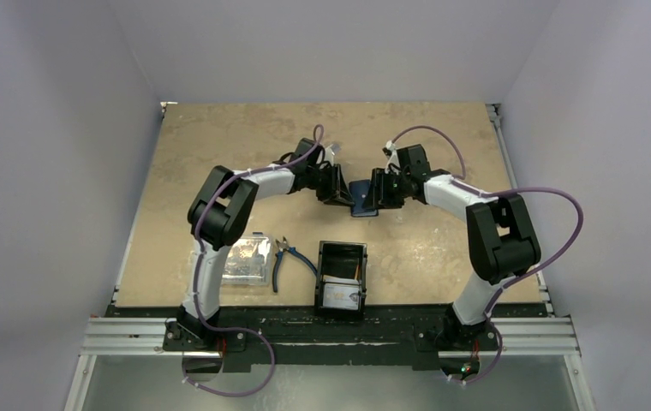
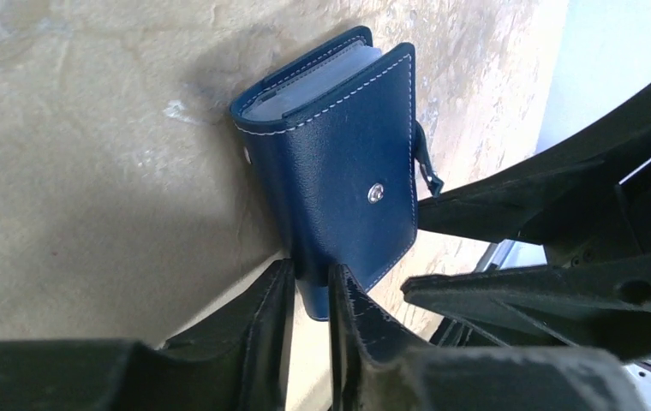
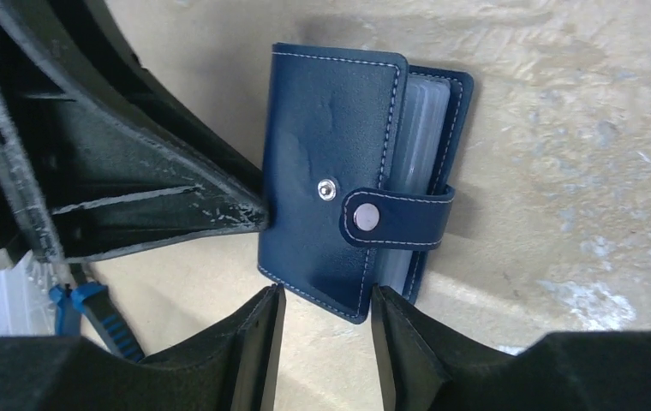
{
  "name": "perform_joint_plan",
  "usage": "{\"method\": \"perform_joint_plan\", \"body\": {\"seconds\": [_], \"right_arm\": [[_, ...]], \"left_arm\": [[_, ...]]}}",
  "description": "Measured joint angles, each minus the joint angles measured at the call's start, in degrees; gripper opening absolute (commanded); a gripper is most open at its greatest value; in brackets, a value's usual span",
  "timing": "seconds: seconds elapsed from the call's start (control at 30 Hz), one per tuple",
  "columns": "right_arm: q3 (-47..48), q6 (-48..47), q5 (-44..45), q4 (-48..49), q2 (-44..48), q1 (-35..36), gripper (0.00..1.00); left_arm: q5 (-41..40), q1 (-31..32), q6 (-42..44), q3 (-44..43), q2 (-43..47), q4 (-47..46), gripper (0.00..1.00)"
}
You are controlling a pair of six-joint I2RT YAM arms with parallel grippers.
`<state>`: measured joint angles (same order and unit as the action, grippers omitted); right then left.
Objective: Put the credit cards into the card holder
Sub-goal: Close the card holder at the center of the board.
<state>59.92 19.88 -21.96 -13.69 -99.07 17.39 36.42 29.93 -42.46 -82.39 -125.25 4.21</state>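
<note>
One navy, white-stitched card holder (image 3: 322, 154), strap unsnapped, sits between two grippers: the left gripper (image 2: 309, 287) pinches its corner narrowly, the right gripper (image 3: 326, 295) straddles its edge half-open.

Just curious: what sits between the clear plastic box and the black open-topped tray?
Blue-handled metal pliers lie between the clear plastic box and the black open-topped tray, shown in the top view.
</note>
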Motion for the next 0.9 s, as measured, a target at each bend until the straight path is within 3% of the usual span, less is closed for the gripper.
{"method": "perform_joint_plan", "body": {"seconds": [0.1,0.23,0.3,0.37,0.6,0.7,0.9], "right_arm": [[0.0,-0.4,1.8,-0.2,-0.9,-0.3,0.35],[0.1,-1.2,4.3,-0.6,-1.2,-0.5,0.34],[0.1,-1.5,5.2,-0.6,-1.2,-0.5,0.28],[0.1,-1.7,6.2,-0.7,-1.2,-0.4,0.20],[0.5,-1.6,8.8,-0.8,-1.2,-0.5,0.08],[0.5,-1.4,8.8,-0.6,-1.2,-0.7,0.00],[0.1,-0.7,8.7,0.2,-1.5,-1.3,0.00]], "left_arm": [[-1.4,0.9,0.2,-1.3,-0.3,0.7,0.17],[-4.1,1.9,1.5,-2.8,-0.3,2.5,0.18],[-4.8,2.1,1.8,-3.3,-0.3,3.3,0.21],[-5.1,2.2,1.8,-3.6,-0.3,3.8,0.26],[-5.4,2.4,2.6,-4.7,-0.3,4.9,0.47],[-5.4,2.3,2.6,-5.2,-0.3,4.9,0.49],[-5.1,1.6,2.4,-5.6,-0.4,4.8,0.47]]}}
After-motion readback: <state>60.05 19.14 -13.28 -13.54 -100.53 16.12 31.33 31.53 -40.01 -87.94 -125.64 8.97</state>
